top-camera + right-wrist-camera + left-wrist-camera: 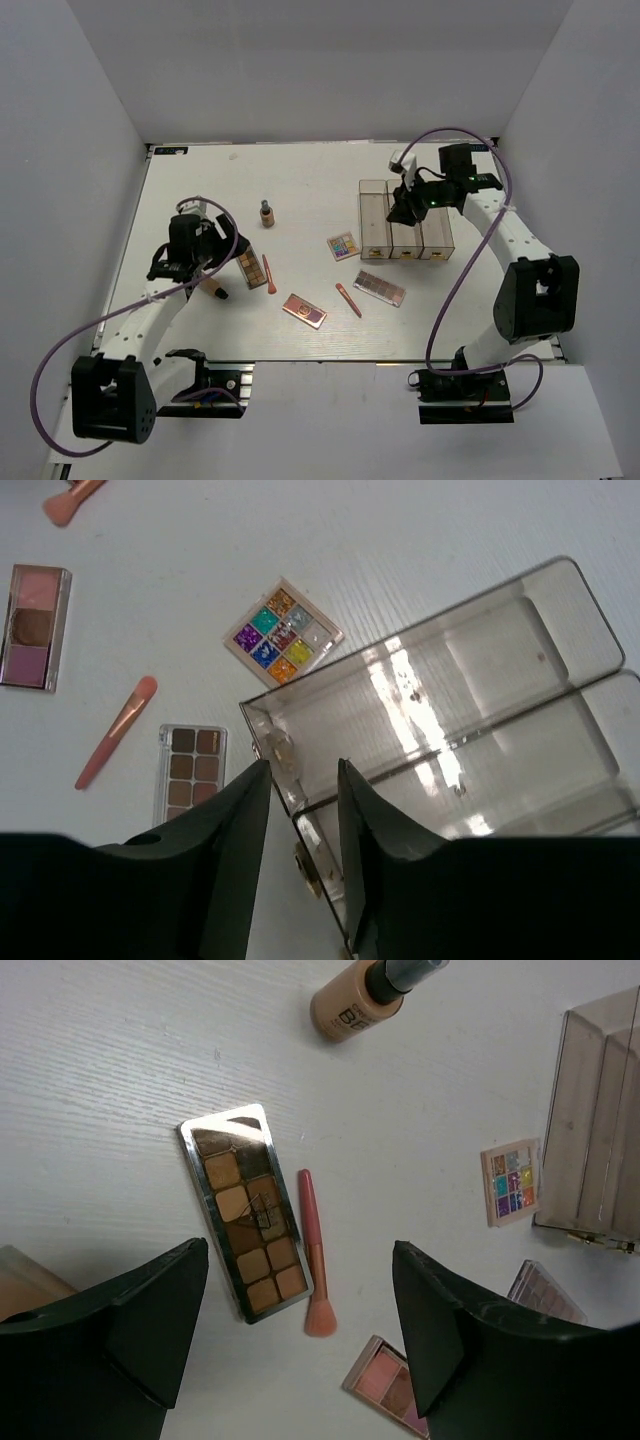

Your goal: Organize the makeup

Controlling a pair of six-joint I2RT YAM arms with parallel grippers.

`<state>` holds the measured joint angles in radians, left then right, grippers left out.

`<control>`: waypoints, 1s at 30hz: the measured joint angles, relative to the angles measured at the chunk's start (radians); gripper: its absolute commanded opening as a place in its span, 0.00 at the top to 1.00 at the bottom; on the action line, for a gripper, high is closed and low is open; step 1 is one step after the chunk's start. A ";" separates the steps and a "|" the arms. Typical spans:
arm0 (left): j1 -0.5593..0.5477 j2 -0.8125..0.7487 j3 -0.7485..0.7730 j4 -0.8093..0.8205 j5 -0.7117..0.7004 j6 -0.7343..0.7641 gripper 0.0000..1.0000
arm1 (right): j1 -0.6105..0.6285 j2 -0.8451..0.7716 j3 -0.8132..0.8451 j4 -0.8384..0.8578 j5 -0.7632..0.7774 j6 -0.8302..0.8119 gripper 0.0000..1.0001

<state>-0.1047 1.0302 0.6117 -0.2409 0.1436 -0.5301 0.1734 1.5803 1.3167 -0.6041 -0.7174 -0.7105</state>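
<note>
Left claw (pixel 298 1252) wide and empty, above the brown palette (pixel 248 1225) and coral brush (pixel 313 1250), which lie side by side on the worktop (pixel 120 1080). Right claw (pixel 303 770) narrow, above the clear box (pixel 450 710) (no grip evident). Risk: 1 pinch may catch both palette and brush and skew them.

The only lettering close to legible is the dark print on the side of the tan bottle (pixel 350 1010) in the left wrist view. Its large capitals begin with what looks like "BE", above finer lines too small to read. The brown eyeshadow palette (pixel 250 1225) carries a small dark mark on the middle of its clear lid, and a dark sticker (pixel 172 150) sits at the far left corner of the table (pixel 300 180); neither can be read.
</note>
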 measured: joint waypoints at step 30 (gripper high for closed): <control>-0.002 -0.105 0.128 -0.298 -0.142 -0.011 0.15 | 0.442 0.591 0.356 0.467 0.127 0.142 0.11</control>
<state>-0.1066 0.9249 0.7399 -0.5392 0.0021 -0.5411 0.6155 2.1708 1.6726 -0.1375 -0.5907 -0.5686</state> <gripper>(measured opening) 0.847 0.886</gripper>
